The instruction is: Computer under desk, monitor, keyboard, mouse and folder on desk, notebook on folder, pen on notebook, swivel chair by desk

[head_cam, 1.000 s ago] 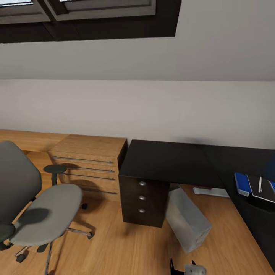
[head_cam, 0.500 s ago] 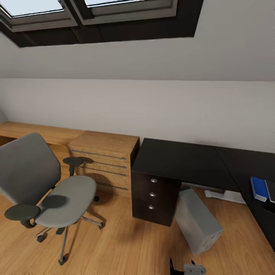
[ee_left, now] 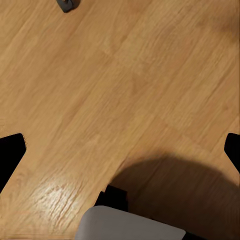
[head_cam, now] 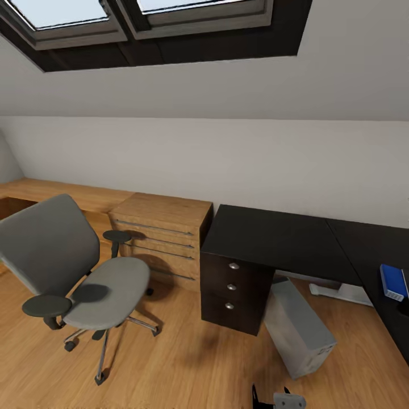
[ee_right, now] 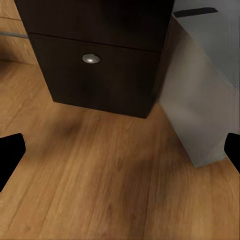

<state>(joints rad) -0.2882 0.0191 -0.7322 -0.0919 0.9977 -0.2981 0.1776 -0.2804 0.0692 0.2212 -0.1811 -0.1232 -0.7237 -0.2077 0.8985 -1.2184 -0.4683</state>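
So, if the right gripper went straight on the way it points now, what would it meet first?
Probably the wooden floor just before the desk's bottom drawer; the computer stands off to one side. Depth is hard to judge here.

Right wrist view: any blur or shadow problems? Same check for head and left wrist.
Right wrist view: the computer looks smeared and soft; the drawer knob stays sharp. Head view: even light, soft shadow under the swivel chair, skylights bright but not blown out. Left wrist view: a glare patch on the floor beside a broad dark shadow.
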